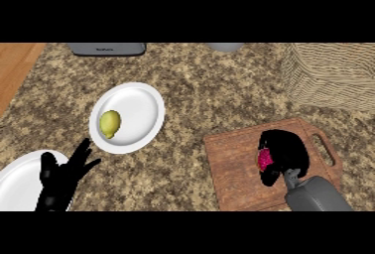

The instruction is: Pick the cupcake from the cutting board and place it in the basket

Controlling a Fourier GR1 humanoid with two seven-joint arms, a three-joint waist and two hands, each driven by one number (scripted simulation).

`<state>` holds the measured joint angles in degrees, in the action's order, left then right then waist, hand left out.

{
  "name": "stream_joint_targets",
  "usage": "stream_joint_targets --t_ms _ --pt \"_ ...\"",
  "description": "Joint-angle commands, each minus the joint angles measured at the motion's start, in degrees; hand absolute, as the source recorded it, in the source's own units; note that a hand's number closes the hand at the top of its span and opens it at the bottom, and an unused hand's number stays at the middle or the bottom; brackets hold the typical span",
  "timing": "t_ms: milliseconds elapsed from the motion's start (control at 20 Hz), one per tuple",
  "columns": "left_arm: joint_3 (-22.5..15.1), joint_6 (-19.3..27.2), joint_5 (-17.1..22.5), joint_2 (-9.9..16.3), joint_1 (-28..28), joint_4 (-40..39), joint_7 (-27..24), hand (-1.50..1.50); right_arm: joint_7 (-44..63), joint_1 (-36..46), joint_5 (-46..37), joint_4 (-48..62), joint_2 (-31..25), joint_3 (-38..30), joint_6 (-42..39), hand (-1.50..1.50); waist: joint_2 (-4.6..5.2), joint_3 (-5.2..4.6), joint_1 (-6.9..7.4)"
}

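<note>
Head view: speckled granite counter [219, 99] (wooden strip [16, 69] at left) bears cutting board [234, 173].

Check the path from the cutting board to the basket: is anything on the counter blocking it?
Nothing visible does. The right hand is curled round the cupcake over the cutting board, and only bare counter lies between it and the basket at upper right.

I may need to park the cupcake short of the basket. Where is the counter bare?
Bare counter lies between the plate with the lemon, the cutting board and the basket. The board is crowded by the right hand curled round the cupcake.
</note>
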<state>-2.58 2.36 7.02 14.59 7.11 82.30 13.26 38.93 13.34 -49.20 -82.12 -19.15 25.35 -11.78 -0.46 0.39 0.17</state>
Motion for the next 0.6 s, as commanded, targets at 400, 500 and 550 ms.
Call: stream_joint_targets --t_ms 400,500,550 --pt "1.72 -2.8 -0.11 1.14 1.44 -0.7 1.99 0.0 -6.28 8.82 -7.1 6.68 7.06 0.12 6.28 1.5 0.45 -0.37 0.24" --pt "-0.36 0.87 -2.0 -2.36 -0.41 -1.62 3.07 0.0 -5.0 7.06 -3.06 1.03 8.98 -3.55 9.22 1.5 0.37 -0.36 -0.61" --pt "0.23 -0.52 -0.99 -1.32 1.45 0.13 2.19 0.0 -3.17 9.96 -1.86 0.57 12.61 -5.03 10.47 1.5 0.32 -0.34 0.04"
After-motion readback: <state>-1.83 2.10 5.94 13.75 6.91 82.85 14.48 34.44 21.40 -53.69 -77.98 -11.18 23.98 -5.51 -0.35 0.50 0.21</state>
